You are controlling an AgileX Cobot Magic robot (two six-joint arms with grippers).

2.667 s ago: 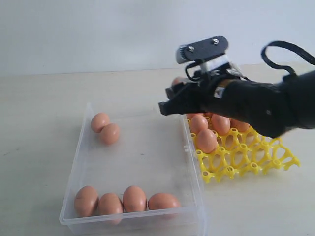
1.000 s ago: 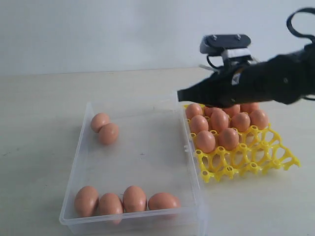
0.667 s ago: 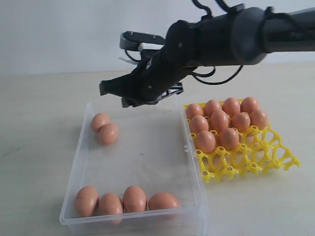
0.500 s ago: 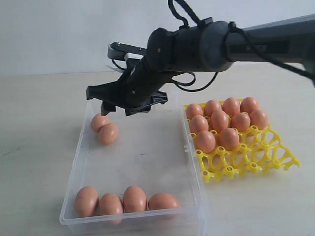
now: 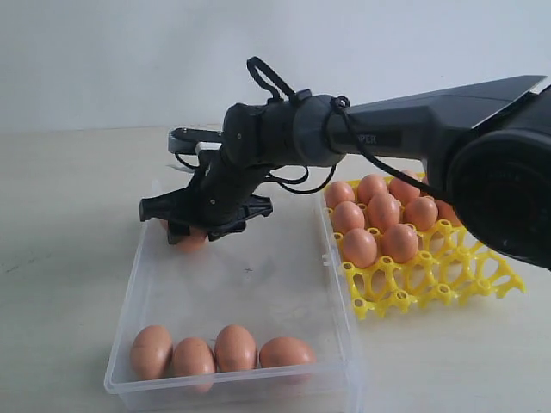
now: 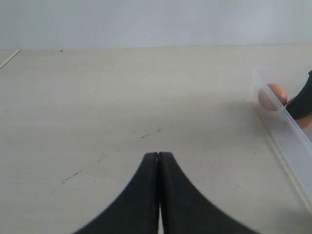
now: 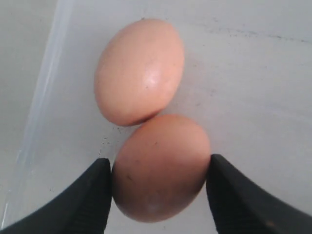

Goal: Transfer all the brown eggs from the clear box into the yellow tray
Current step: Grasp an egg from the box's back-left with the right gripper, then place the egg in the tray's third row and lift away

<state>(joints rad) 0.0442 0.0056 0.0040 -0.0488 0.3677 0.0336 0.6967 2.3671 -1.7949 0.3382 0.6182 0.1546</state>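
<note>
In the right wrist view my right gripper (image 7: 159, 162) is closed, one finger (image 7: 92, 200) against each side of a brown egg (image 7: 161, 168) that lies on the clear box's floor. A second brown egg (image 7: 140, 70) touches it, close to the box wall. The exterior view shows this gripper (image 5: 191, 231) low in the far left corner of the clear box (image 5: 337, 284), with part of an egg (image 5: 193, 242) showing beneath it. Several brown eggs (image 5: 234, 347) lie along the box's near wall. The yellow tray (image 5: 448, 284) holds several eggs (image 5: 383, 211). My left gripper (image 6: 159, 155) is shut and empty above bare table.
The yellow tray stands right beside the box's right wall, and its near cells are unfilled. In the left wrist view the box's wall (image 6: 287, 136) runs along one side with an egg (image 6: 269, 96) behind it. The pale table (image 5: 69, 189) stretches around both containers.
My right arm swung from above the yellow tray across to the box's far left corner and came down. Its jaws now stand around an egg.
</note>
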